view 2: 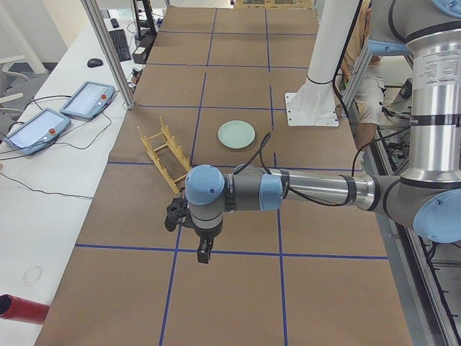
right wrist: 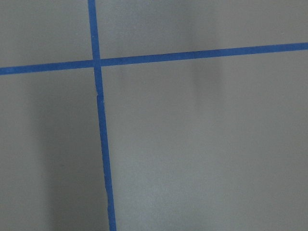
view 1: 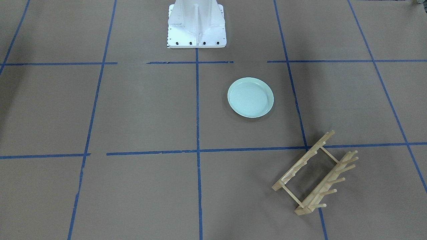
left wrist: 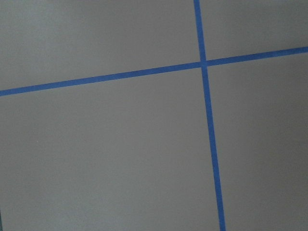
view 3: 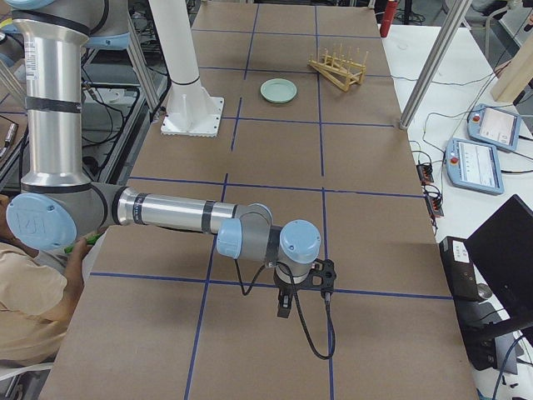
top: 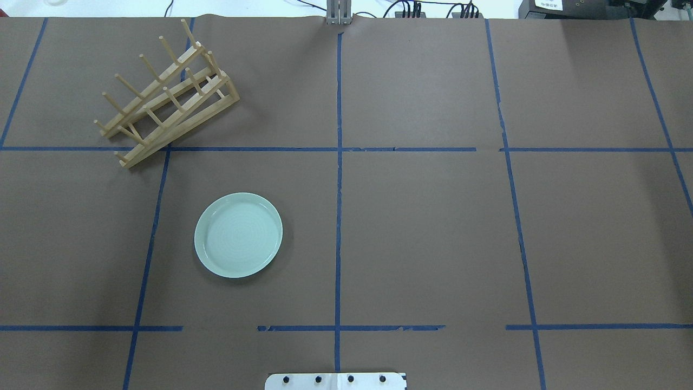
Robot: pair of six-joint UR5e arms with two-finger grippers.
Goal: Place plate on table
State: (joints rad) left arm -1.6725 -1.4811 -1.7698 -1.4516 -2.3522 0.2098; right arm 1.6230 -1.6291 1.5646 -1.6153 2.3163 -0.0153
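The pale mint-green plate [view 1: 250, 97] lies flat and upright on the brown table [view 1: 143, 110], alone, a little to my left of centre; it also shows in the overhead view [top: 238, 235] and the side views [view 2: 237, 134] [view 3: 278, 90]. Nothing touches it. My left gripper [view 2: 204, 252] hangs over bare table far from the plate, seen only in the left side view; I cannot tell if it is open or shut. My right gripper [view 3: 284, 307] likewise shows only in the right side view, state unclear. Both wrist views show only brown table and blue tape.
A light wooden peg rack [top: 165, 100] stands empty at the far left of the table, beyond the plate, also in the front view [view 1: 317, 173]. The white robot base [view 1: 196, 25] stands at the near middle edge. Tablets [view 2: 86, 99] lie on a side bench.
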